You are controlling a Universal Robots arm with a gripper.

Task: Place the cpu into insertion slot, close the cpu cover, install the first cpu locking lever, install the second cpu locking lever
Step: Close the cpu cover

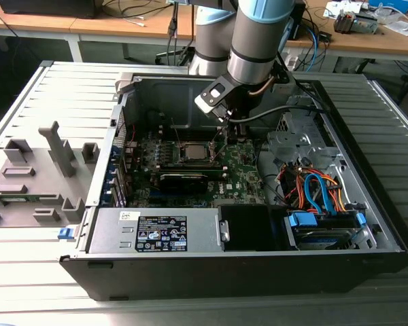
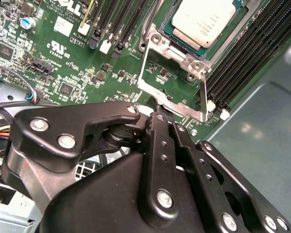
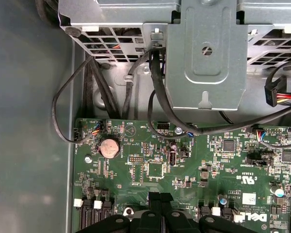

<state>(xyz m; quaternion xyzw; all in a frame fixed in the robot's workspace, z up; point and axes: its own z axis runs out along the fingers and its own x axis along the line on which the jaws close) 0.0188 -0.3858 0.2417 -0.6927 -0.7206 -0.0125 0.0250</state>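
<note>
CPU [image 1: 192, 151] sat flat in its socket near the middle of the green motherboard [image 1: 241, 163], inside an open computer case [image 1: 258, 265] lying on a grey slatted table [image 1: 27, 285]. In the exterior view the robot arm [image 1: 255, 41] reached down into the case, and its gripper [image 1: 223, 144] hung just beside the chip, towards the exterior view's right. A grey tray of holders [image 1: 34, 176] lay on the table towards the exterior view's left.

In the second wrist view the CPU [image 2: 203, 22] showed its pale silver top, seated in the socket, with black memory slots [image 2: 242, 63] alongside. The CPU cover [image 2: 141, 73], a thin metal frame, stood swung open away from the chip, green board visible through its square opening. The gripper [image 2: 158, 109] had its black fingers [image 2: 160, 145] drawn tight together, tips at the cover's far edge; whether they pinched it I could not tell.

In the first wrist view the gripper [image 3: 157, 198] pointed at the motherboard [image 3: 150, 170], below a round coin battery [image 3: 109, 147]. Black cables [image 3: 63, 111] looped past a grey metal bracket [image 3: 206, 53].
</note>
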